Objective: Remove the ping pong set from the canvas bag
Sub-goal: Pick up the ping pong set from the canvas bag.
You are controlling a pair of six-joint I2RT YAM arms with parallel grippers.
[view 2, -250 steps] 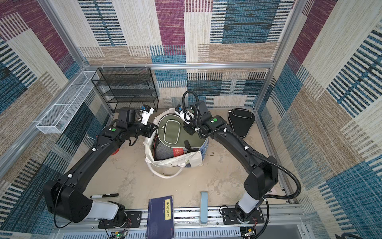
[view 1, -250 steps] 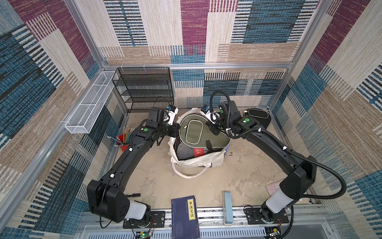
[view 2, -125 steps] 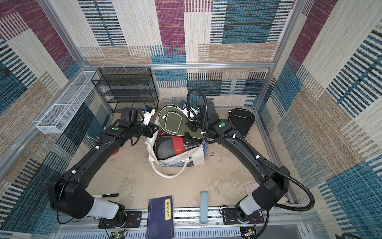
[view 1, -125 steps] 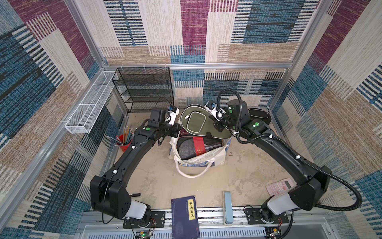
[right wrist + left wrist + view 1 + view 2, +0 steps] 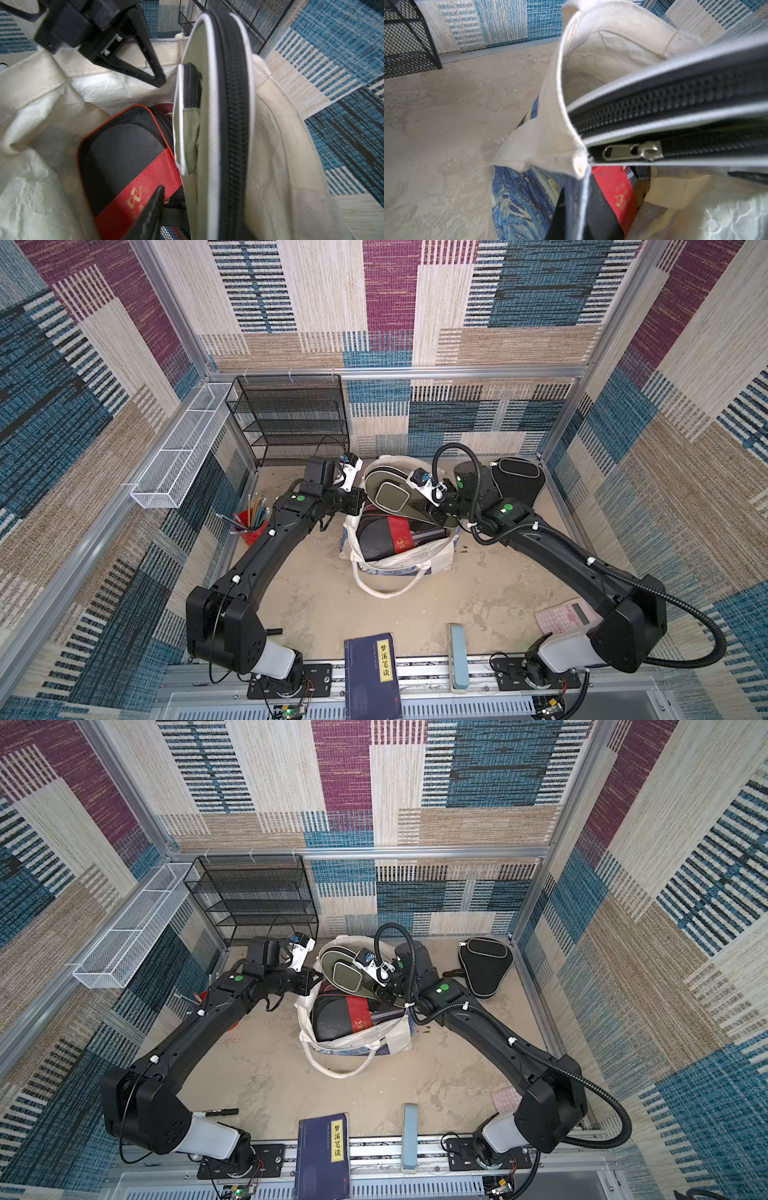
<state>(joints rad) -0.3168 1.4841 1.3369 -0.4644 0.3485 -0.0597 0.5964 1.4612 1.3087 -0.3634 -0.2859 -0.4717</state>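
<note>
In both top views, left of centre, we see the left gripper [image 5: 358, 506] pinched shut on the bag [image 5: 399, 563] rim. At centre, the green case [image 5: 390, 497] leans on the bag's upper rim, over the black-and-red case [image 5: 384, 531] inside. Only the right wrist view shows the right gripper [image 5: 434, 512] parted, its finger [image 5: 152, 207] clear of the green case. At right, the black case [image 5: 519, 485] lies on the floor [image 5: 415, 614].

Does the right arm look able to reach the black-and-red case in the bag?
Probably yes: the black-and-red case lies mostly uncovered in the canvas bag, near the right pincer; the olive case leans at the far rim.
</note>
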